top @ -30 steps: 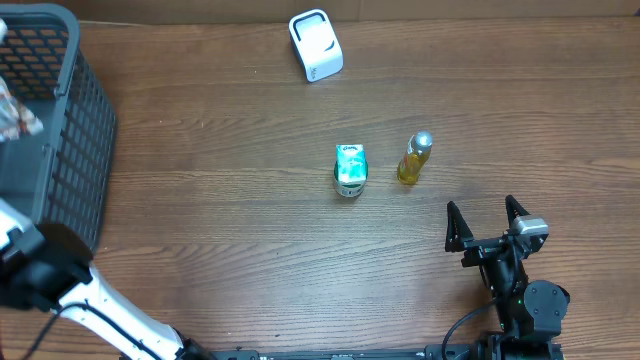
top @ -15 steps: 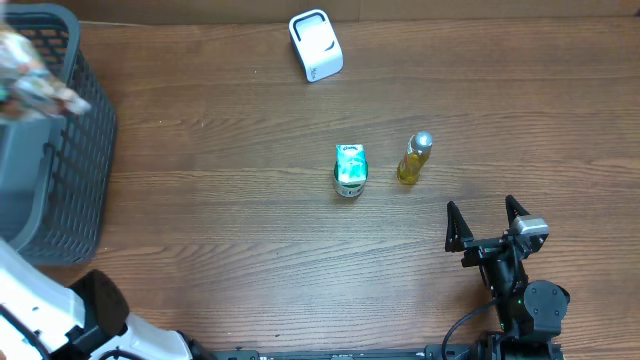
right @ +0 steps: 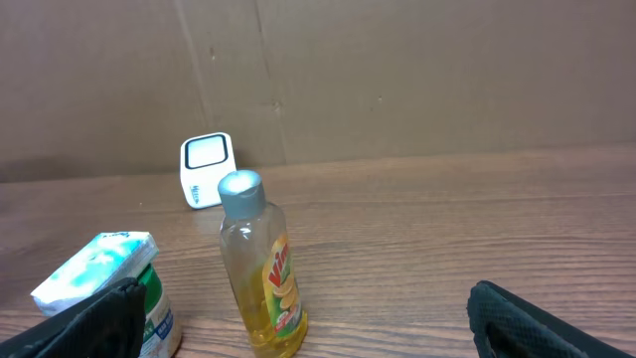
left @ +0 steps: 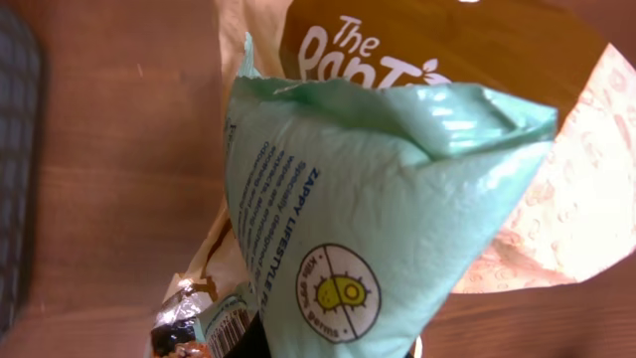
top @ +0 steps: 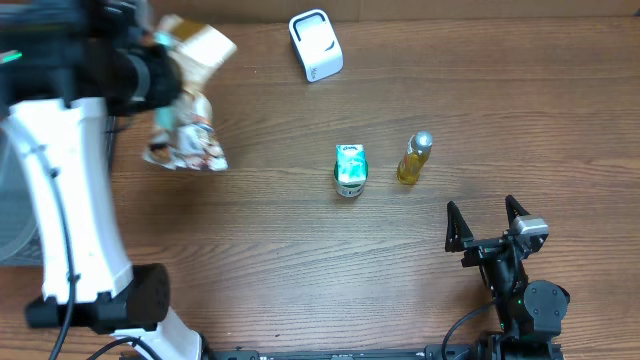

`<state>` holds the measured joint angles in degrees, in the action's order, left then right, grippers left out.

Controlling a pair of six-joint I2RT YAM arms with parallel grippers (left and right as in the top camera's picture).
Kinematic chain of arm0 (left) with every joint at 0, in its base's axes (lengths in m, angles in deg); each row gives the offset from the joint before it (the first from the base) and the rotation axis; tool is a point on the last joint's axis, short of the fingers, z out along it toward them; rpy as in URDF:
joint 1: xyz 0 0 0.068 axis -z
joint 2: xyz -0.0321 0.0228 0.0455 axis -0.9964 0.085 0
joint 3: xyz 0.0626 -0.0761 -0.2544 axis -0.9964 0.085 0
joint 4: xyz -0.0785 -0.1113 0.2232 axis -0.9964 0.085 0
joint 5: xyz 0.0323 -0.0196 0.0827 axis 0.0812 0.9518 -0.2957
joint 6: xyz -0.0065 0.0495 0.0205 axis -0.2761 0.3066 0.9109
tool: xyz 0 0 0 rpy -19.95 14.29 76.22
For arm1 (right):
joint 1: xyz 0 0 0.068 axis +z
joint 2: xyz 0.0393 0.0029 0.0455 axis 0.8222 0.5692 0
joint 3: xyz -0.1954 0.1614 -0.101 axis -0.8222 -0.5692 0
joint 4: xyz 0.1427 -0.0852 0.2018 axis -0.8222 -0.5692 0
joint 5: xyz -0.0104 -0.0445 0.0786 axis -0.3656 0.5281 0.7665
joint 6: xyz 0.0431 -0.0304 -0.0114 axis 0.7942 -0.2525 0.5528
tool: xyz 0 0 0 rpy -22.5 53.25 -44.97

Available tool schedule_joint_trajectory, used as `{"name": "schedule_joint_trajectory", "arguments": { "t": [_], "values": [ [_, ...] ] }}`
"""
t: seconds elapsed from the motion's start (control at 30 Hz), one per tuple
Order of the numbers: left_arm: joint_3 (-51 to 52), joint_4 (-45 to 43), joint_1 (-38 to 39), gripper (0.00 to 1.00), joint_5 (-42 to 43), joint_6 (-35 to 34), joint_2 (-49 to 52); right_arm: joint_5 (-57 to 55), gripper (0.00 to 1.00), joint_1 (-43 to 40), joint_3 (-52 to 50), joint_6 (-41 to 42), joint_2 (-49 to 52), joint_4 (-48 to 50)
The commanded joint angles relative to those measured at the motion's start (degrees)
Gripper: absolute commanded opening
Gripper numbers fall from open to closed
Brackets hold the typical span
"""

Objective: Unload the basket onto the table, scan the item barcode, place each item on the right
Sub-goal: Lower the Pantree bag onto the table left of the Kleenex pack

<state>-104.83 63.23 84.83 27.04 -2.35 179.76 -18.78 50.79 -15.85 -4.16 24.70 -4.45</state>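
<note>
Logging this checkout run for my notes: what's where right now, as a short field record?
left hand: shut on snack bag, held up over the table's left side
right hand: open, empty, near front right
scanner: white, far edge
green tub: mid-table, upright
bottle: yellow, upright, right of tub, not touching

The snack bag [left: 368,199] is glossy, crinkled plastic film; the table [top: 260,260] is matt grained wood; the bottle [right: 260,283] is clear smooth plastic.

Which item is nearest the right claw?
The yellow bottle: it stands just beyond the right claw; the green tub is further left, the bag far left.
</note>
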Motion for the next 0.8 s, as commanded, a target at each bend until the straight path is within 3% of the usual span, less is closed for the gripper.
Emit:
{"name": "schedule_joint_trajectory", "arguments": {
  "t": [0.0, 0.2, 0.43, 0.77],
  "values": [
    [8.33, -3.3, 5.18, 0.04, -12.07, -7.85, 0.39, 0.28, 1.0, 0.04, -0.61, -0.04, 0.02, 0.31],
    [25.22, -12.92, 11.52, 0.05, -14.01, -16.87, 0.39, 0.28, 1.0, 0.04, -0.61, -0.04, 0.02, 0.31],
    [45.81, -30.88, 18.36, 0.07, -18.38, -18.88, 0.39, 0.28, 1.0, 0.04, -0.61, -0.04, 0.02, 0.31],
    [59.63, -43.67, 24.24, 0.1, -23.65, -19.08, 0.39, 0.28, 1.0, 0.04, -0.61, -0.04, 0.02, 0.31]
  ]
}}
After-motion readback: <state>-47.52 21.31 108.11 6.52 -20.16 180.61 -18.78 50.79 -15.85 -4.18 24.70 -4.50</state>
